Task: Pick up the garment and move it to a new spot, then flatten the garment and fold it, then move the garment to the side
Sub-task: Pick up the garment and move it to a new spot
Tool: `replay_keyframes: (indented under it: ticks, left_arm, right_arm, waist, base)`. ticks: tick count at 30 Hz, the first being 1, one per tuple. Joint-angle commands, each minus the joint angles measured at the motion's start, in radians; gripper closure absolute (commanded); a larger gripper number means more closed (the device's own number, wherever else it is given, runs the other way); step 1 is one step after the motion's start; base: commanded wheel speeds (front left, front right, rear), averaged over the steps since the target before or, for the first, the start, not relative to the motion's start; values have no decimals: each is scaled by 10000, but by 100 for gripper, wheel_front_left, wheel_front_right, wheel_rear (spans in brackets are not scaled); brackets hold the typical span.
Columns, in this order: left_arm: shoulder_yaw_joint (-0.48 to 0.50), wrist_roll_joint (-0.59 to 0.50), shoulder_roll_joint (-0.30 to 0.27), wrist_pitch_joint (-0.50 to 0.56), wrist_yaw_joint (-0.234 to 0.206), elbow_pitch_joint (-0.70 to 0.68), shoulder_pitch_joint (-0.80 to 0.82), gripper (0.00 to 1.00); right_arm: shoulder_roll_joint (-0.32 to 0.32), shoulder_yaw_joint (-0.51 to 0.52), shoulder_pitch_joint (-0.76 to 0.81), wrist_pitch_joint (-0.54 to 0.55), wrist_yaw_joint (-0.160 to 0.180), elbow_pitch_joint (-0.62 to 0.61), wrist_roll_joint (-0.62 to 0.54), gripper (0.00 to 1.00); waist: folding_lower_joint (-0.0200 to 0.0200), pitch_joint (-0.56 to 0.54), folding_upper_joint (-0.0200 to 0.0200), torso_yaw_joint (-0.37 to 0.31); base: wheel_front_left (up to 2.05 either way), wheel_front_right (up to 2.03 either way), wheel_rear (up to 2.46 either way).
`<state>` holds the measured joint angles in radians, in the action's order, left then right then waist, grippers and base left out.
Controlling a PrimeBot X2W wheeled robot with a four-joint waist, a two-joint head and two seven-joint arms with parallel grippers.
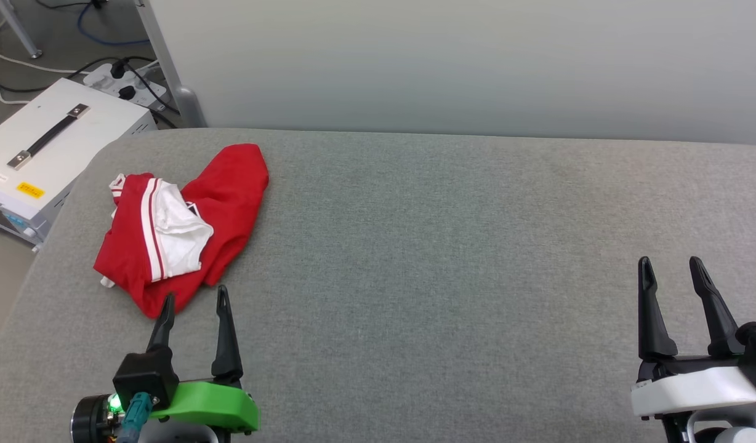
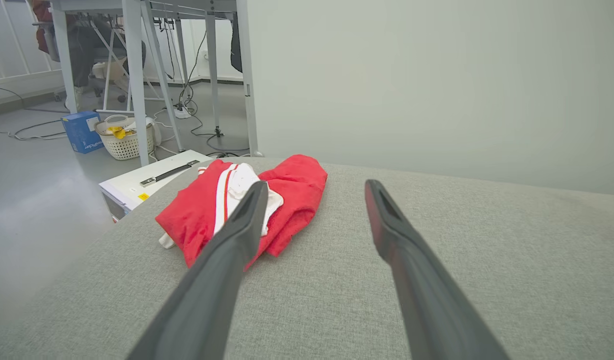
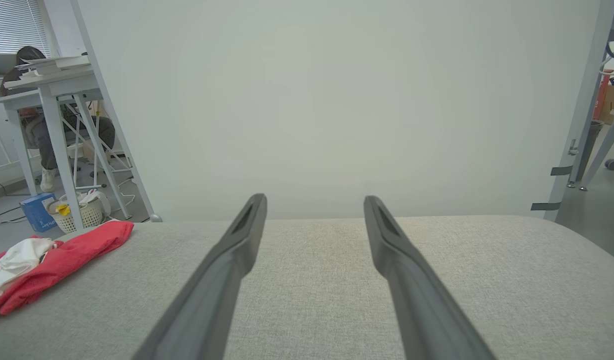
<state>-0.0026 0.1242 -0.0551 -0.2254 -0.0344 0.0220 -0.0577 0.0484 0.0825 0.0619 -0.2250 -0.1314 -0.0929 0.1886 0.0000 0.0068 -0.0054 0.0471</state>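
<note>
Garment (image 1: 230, 184): crumpled in a heap on the grey padded surface (image 1: 446, 246), towards its far left corner, red body with 1 white sleeve folded across the top.

Left gripper (image 1: 194, 295): over the surface's near left part, tips well above the garment's level, not touching it. Its 2 fingers are spread wide, nothing between them.

Right gripper (image 1: 670, 263): over the surface's near right part, well apart from the garment. Fingers spread wide, holding nothing.
</note>
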Motion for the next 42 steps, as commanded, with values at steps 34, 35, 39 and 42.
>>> replay_keyframes:
  ticks: [34, 35, 39, 42]
  left_arm:
    - [281, 728, 49, -364, -296, 183, -19, 0]
    - [282, 749, 49, -364, -301, 193, -18, 0]
    - [265, 821, 49, -364, -339, 205, -34, 0]
    - [247, 872, 49, -364, -350, 219, -32, 0]
  right_arm:
    - [18, -386, 83, -368, 7, -409, -604, 0]
    - [18, -404, 82, -368, 7, -397, -631, 0]
    - [18, -465, 77, -368, 7, -395, -714, 0]
    - [18, -483, 83, -368, 7, -376, -744, 0]
  waist:
    - [0, 405, 54, 3224]
    - [0, 419, 54, 3295]
    - [0, 462, 54, 3562]
    - [0, 487, 54, 3755]
  base:
    - [0, 0, 0]
    - [0, 0, 0]
    - [0, 0, 0]
    - [0, 0, 0]
